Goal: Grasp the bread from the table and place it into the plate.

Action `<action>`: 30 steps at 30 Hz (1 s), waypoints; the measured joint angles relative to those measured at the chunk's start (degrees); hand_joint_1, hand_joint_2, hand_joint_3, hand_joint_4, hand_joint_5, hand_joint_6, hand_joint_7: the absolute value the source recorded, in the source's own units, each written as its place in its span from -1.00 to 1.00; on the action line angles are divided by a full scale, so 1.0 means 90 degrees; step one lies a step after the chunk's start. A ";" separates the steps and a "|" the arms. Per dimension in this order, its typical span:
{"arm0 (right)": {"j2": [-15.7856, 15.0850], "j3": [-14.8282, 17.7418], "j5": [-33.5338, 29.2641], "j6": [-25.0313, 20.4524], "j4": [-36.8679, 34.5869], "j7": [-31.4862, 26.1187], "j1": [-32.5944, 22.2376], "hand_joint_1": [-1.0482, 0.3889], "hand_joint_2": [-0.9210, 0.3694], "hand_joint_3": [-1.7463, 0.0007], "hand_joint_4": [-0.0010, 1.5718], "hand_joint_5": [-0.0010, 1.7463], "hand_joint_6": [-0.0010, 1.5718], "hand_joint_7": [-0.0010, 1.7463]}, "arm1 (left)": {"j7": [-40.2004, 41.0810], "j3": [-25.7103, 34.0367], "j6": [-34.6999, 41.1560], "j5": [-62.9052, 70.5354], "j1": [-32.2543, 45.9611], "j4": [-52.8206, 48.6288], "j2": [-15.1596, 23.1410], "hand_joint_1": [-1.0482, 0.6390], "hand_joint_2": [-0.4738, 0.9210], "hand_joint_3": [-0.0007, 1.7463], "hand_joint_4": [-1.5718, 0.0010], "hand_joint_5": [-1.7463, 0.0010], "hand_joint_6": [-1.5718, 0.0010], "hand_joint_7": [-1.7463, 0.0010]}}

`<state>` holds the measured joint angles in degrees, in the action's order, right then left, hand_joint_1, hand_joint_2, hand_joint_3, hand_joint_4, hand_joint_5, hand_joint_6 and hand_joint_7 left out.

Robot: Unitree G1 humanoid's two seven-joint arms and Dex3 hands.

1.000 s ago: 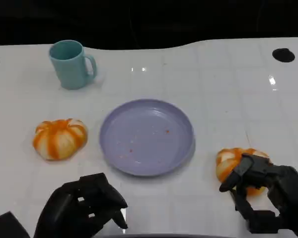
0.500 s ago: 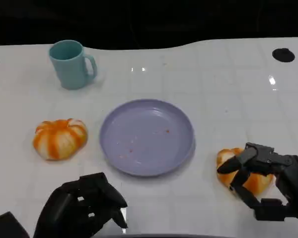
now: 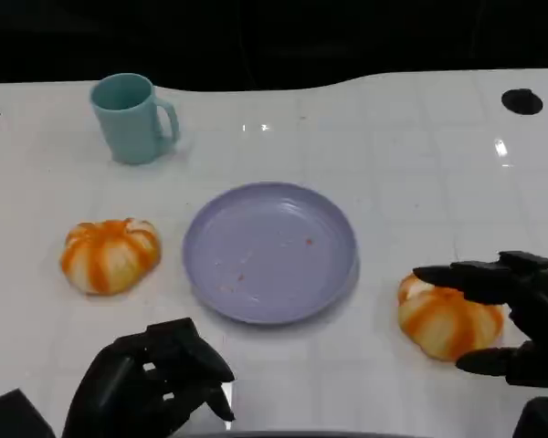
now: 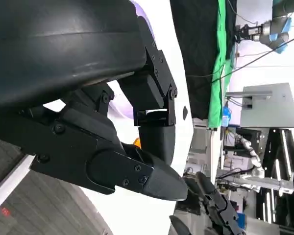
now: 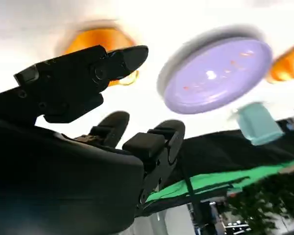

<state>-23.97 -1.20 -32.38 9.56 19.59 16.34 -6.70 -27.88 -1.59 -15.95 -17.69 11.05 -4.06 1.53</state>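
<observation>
Right hand (image 3: 516,319), fingers (image 3: 457,272) spread above the orange-striped round bread (image 3: 446,319), not gripping; left hand (image 3: 155,383) clenched empty. Risk: bread nudged sideways, missing lilac plate (image 3: 270,251).

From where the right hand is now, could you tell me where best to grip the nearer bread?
Probably across the bread's rounded sides, from above and the robot's right: it lies flat, dome up, with the right hand open above it.
</observation>
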 measured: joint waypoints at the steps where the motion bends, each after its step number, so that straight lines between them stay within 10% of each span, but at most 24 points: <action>1: -0.0045 -0.0028 -0.0179 -0.0144 0.0140 0.0084 -0.0016 -0.06 -0.76 1.00 -0.79 -0.58 -0.56 -1.00 | -0.0001 -0.0001 0.0000 0.0000 0.0000 0.0000 0.0000 -0.79 1.00 -0.93 -0.14 -0.67 -0.24 -0.20; 30: -0.0306 -0.1217 -0.1662 -0.1207 -0.1169 0.0261 0.1210 0.07 -0.83 0.99 -0.54 -0.78 -0.42 -0.99 | 0.0003 -0.0074 0.0005 0.0053 0.0038 0.0056 -0.0038 -0.81 1.00 -0.93 -0.16 -0.64 -0.27 -0.14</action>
<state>-26.72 -12.15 -47.33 -1.30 9.07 18.69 4.19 -27.86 -2.26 -15.90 -17.21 11.39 -3.56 1.19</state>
